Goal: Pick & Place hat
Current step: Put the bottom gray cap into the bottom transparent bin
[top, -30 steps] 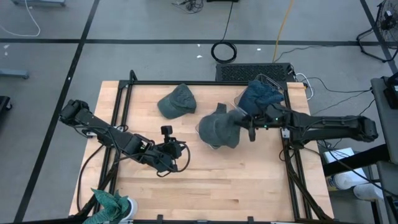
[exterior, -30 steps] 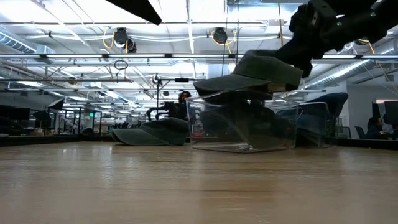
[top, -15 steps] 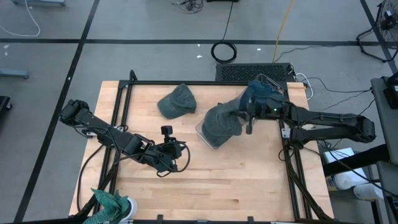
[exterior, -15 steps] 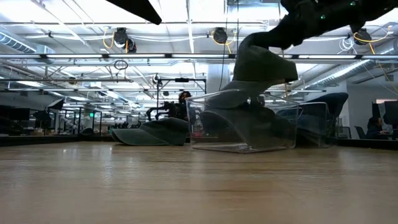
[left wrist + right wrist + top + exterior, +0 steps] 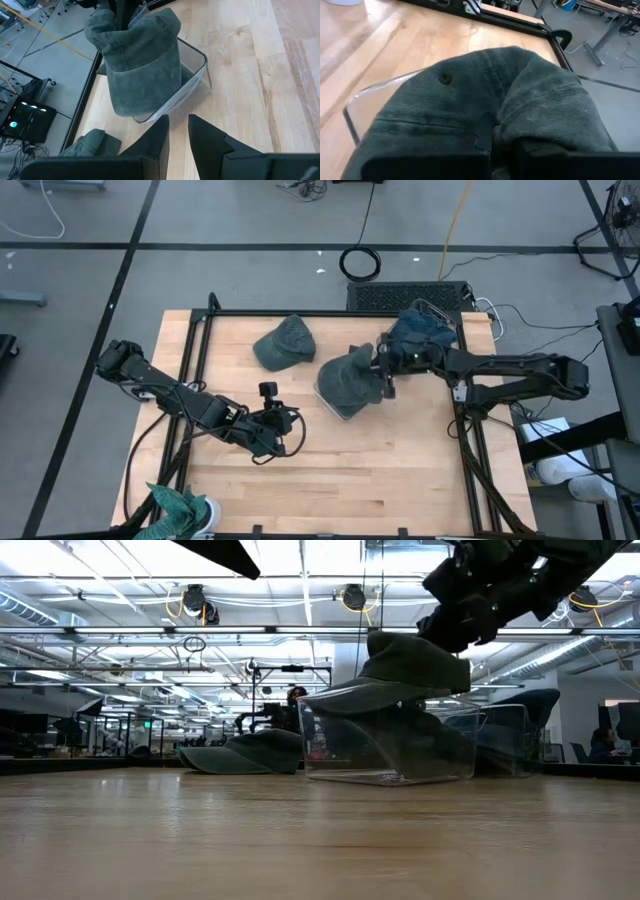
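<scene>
Currently the right gripper [image 5: 384, 370] is clamped on the grey hat [image 5: 350, 378], partly over the clear bin [image 5: 192, 82]. Lower until the brim clears the rim, then release. Left gripper [image 5: 268, 420] waits over the table's left middle, fingers narrowly parted, empty.

The near half of the table [image 5: 400, 480] lies bare on the right. The left arm [image 5: 190, 405] stretches across the near left. Mid-table, the clear bin [image 5: 335, 402] with the hat [image 5: 350, 377] and right gripper [image 5: 384, 370] over it blocks passage. A second hat [image 5: 284, 343] lies far left, blue cloth [image 5: 420, 332] far right.
</scene>
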You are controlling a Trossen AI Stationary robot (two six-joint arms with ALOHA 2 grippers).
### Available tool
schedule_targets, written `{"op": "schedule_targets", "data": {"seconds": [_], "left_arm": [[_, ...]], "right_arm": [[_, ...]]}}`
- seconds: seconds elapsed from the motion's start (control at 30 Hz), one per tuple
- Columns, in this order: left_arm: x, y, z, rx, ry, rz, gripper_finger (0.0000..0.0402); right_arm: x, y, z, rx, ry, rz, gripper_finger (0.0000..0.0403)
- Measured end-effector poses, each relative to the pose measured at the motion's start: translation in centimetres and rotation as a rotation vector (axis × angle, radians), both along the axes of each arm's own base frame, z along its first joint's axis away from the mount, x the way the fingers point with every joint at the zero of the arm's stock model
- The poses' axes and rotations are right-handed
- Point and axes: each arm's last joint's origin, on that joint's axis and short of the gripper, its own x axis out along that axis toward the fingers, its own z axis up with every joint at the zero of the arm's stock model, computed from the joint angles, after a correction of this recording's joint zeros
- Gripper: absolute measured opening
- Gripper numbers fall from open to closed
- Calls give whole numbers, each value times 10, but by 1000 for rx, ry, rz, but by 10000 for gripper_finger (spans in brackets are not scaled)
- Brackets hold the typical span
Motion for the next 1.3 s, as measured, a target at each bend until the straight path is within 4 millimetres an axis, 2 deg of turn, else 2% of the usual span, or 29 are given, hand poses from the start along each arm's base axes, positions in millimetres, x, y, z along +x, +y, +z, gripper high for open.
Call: {"op": "schedule_targets", "data": {"seconds": [0.17,0.43,0.57,0.8,0.93,1.07,1.3], "left_arm": [[0,0,0,0,0,0,81],[0,0,0,-2,-1,2,81],[0,0,0,0,0,0,81],[0,0,0,0,0,0,81],[0,0,0,0,0,1,81],[0,0,0,-3,-1,3,81],[0,0,0,-12,-4,8,81]], "right_arm": [[-2,-2,-4,17,40,-5,10],[-10,-9,-27,-7,281,-148,10],[-6,-13,-36,-106,338,-204,10],[2,-16,-47,-111,362,-192,16],[2,-14,-44,-87,347,-212,24],[-2,-10,-35,-27,294,-303,43],[-17,-5,-18,51,239,-405,113]]}}
